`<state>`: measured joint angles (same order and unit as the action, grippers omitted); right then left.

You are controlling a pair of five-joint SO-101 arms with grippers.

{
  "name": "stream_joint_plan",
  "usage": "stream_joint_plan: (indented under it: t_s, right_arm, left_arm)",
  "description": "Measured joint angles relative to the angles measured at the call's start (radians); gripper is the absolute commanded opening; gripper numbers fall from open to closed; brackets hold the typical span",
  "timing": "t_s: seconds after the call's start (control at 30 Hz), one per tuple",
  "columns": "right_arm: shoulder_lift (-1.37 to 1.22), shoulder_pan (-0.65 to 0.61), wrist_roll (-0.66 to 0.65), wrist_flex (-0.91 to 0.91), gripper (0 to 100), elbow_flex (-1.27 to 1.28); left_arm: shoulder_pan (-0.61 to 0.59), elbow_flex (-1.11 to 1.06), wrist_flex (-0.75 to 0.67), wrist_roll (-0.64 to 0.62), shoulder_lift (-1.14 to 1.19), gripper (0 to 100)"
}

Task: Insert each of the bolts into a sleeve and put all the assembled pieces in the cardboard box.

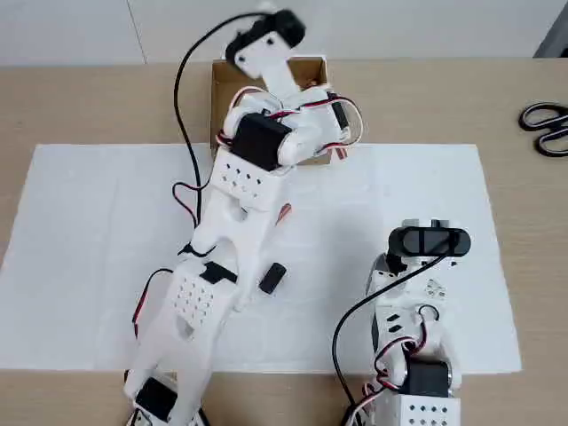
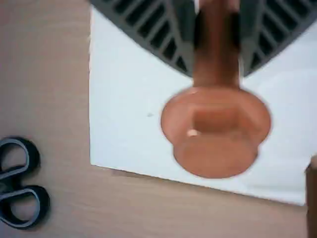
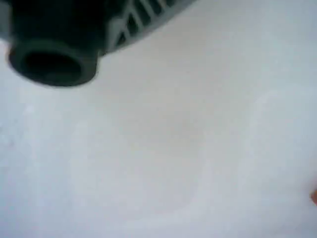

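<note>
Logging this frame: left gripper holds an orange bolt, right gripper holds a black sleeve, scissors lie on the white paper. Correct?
One error: the scissors lie on the bare wooden table, beyond the edge of the white paper, as the high view shows. The rest stands: the left gripper holds the orange bolt, the right gripper the black sleeve.

A light wood-grain desk (image 1: 80, 98) is covered across most of its middle by a broad white paper sheet (image 1: 98, 248), black-handled scissors (image 1: 546, 129) lie near its right edge, and a pale, evenly lit surface (image 1: 399, 27) runs beyond its far edge.
</note>
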<state>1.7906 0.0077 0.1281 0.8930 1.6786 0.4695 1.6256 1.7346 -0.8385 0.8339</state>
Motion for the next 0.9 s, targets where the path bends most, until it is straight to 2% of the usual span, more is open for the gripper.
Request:
stream_joint_plan:
  t_s: [0.2,0.43,0.57,0.67,0.8,0.9]
  right_arm:
    - [0.0,-0.026,0.0,-0.092,0.5,0.0]
    - [0.0,-0.236,0.0,-0.184,0.5,0.0]
    - [0.0,-0.336,0.0,-0.272,0.5,0.0]
    - [0.0,-0.365,-0.043,-0.358,0.5,0.0]
    - [0.0,-0.373,-0.124,-0.446,0.5,0.0]
    - [0.0,-0.371,-0.173,-0.497,0.5,0.0]
  left_arm:
    - [0.02,0.0,0.0,0.157,-0.183,1]
    - [0.141,-0.114,0.0,0.241,-0.47,1]
    - [0.215,-0.35,0.0,0.256,-0.678,1]
    - [0.249,-0.601,0.0,0.261,-0.852,1]
    - [0.253,-0.953,0.0,0.261,-1.091,1]
    - [0.212,-1.16,-0.044,0.275,-1.237,1]
